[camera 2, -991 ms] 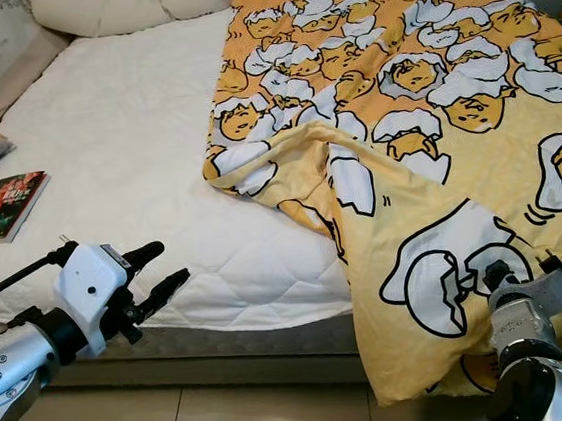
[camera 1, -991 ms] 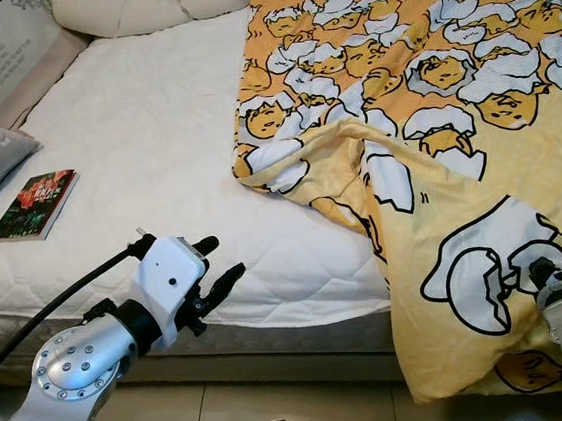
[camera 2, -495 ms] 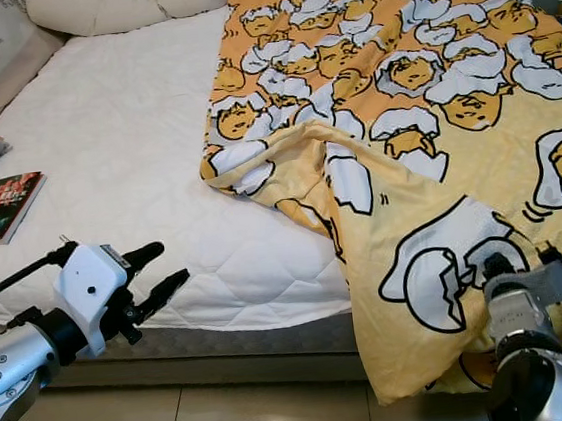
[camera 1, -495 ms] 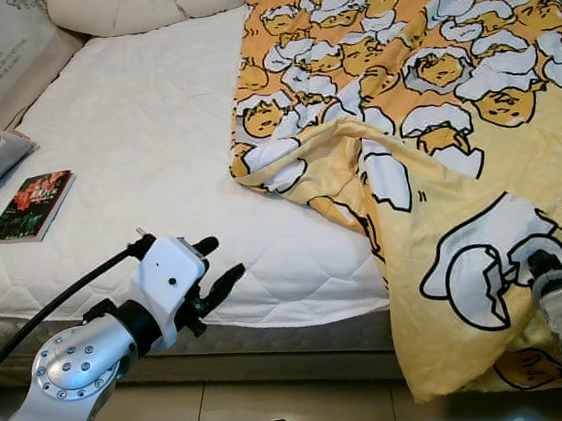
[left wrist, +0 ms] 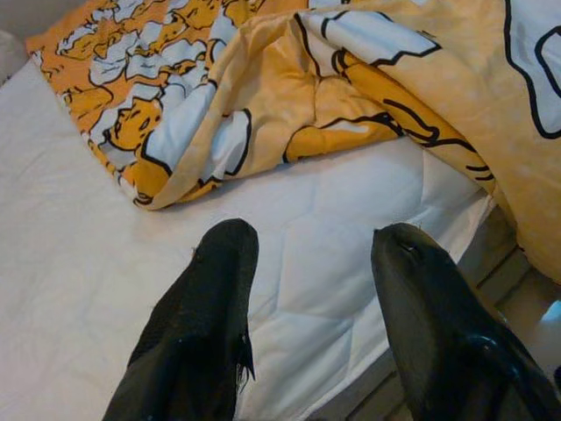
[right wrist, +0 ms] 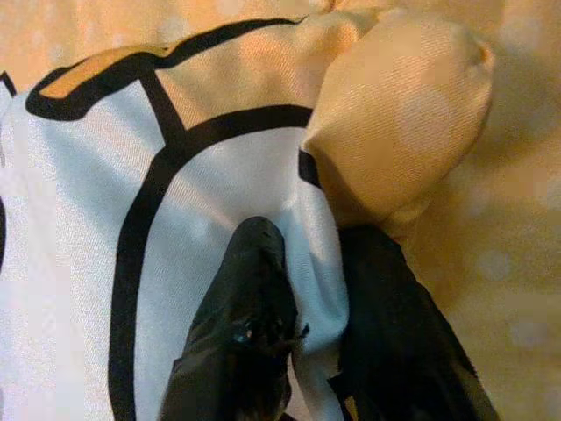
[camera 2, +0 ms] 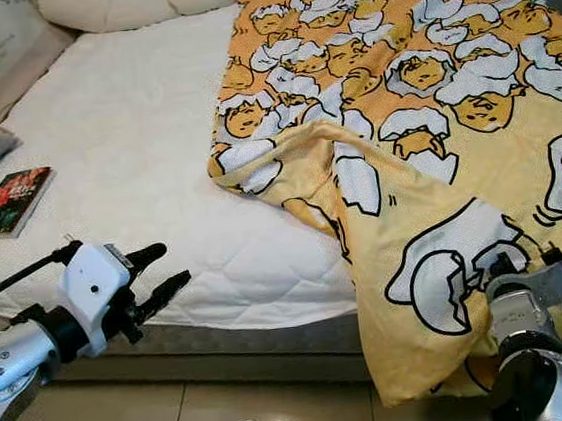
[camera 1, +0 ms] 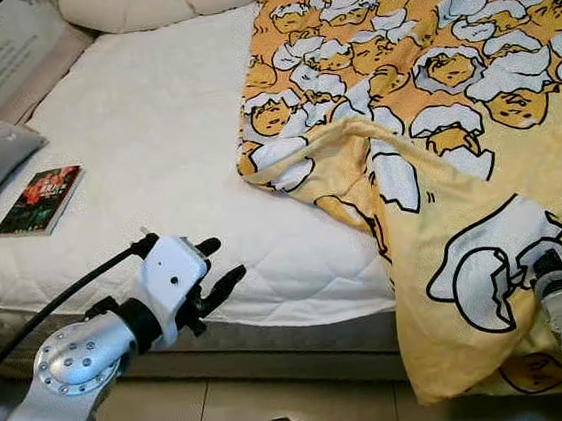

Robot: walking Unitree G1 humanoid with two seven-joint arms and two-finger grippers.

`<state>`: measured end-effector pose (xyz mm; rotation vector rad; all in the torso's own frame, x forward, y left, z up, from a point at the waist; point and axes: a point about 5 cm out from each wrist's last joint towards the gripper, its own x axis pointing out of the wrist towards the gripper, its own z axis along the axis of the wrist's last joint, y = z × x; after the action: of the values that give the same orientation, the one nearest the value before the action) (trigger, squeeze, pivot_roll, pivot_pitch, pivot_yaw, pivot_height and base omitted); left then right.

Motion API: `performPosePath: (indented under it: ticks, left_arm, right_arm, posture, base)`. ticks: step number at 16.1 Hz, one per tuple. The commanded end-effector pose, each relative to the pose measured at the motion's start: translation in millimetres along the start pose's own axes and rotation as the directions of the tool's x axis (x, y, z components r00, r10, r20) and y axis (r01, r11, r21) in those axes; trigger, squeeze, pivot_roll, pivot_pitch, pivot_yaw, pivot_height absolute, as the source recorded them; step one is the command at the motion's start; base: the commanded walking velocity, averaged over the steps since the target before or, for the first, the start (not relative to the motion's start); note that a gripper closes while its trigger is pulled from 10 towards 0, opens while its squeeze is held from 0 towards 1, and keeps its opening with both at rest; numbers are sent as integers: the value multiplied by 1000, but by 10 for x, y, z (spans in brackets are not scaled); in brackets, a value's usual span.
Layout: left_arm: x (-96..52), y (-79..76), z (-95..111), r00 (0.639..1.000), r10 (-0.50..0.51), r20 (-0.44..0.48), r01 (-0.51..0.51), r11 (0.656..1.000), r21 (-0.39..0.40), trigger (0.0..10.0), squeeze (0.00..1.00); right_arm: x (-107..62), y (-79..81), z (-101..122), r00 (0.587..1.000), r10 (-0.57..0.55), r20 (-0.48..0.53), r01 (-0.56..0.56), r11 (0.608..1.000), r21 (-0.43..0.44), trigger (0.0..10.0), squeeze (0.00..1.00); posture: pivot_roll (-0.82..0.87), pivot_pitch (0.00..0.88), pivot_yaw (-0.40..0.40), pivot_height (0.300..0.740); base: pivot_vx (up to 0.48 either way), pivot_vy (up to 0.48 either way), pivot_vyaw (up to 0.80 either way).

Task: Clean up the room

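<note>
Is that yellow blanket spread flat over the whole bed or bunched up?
Bunched up. The blanket covers one side of the bed, its edge folded back, one corner hanging off the foot, pinched in the right tool.

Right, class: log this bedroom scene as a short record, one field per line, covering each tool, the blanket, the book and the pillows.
left tool: open, held above the mattress edge
right tool: shut on a fold of the blanket
blanket: yellow cartoon print, covering the bed's right half, its corner hanging over the foot
book: lying flat on the mattress's left side
pillows: white and grey, at the head of the bed
</note>
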<state>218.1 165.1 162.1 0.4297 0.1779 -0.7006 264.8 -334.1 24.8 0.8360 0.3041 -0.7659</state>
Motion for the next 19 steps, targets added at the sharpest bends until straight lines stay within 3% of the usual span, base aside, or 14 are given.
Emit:
performPosePath:
  ticks: [1, 6, 9, 11, 13, 14, 15, 17, 18, 19]
  left_arm:
    - [18, 20, -13, 1000, -2, -8, 2, 1000, 14, 10000, 0]
    - [234, 35, -121, 1000, 15, 12, -15, 1000, -7, 10000, 0]
    - [278, 31, -195, 999, 38, 21, -38, 999, -36, 10000, 0]
    - [292, 31, -239, 999, 49, 23, -48, 998, -51, 10000, 0]
    - [320, 35, -280, 998, 56, 25, -55, 997, -57, 10000, 0]
    - [342, 32, -281, 998, 51, 29, -49, 997, -56, 10000, 0]
    - [357, 29, -276, 998, 44, 33, -42, 998, -53, 10000, 0]
    - [382, 33, -260, 999, 34, 40, -32, 998, -47, 10000, 0]
    - [385, 34, -262, 999, 32, 42, -30, 999, -45, 10000, 0]
    - [384, 32, -263, 999, 32, 42, -30, 999, -44, 10000, 0]
  right_arm:
    - [-11, -55, -63, 1000, -12, -29, 12, 1000, -2, 0, 0]
    - [-23, 75, -192, 983, 142, -118, -157, 979, -127, 0, 0]
    - [-64, 76, -341, 947, 233, -223, -282, 933, -225, 0, 0]
    - [-114, 209, -469, 869, 377, -321, -462, 850, -254, 0, 0]
    - [-280, 519, -737, 618, 578, -533, -768, 589, -251, 0, 0]
    - [-413, 662, -877, 454, 623, -637, -881, 423, -214, 0, 0]
    - [-545, 769, -978, 315, 634, -706, -945, 274, -176, 0, 0]
    - [-930, 1019, -1115, -2, 589, -808, -997, -59, -41, 0, 0]
    - [-1065, 1096, -1107, -98, 568, -817, -989, -148, 16, 0, 0]
    - [-1136, 1134, -1081, -146, 561, -815, -981, -188, 47, 0, 0]
  posture:
    - [226, 15, 145, 740]
    - [132, 0, 88, 740]
    - [86, 0, 72, 740]
    - [66, 0, 66, 740]
    - [55, 0, 68, 740]
    - [54, 0, 68, 740]
    - [53, 0, 69, 740]
    - [57, 0, 69, 740]
    - [58, 0, 68, 740]
    - [60, 0, 68, 740]
  base:
    - [0, 0, 0]
    - [0, 0, 0]
    - [0, 0, 0]
    - [0, 0, 0]
    - [0, 0, 0]
    - [0, 0, 0]
    - [0, 0, 0]
    - [0, 0, 0]
    - [0, 0, 0]
    - [0, 0, 0]
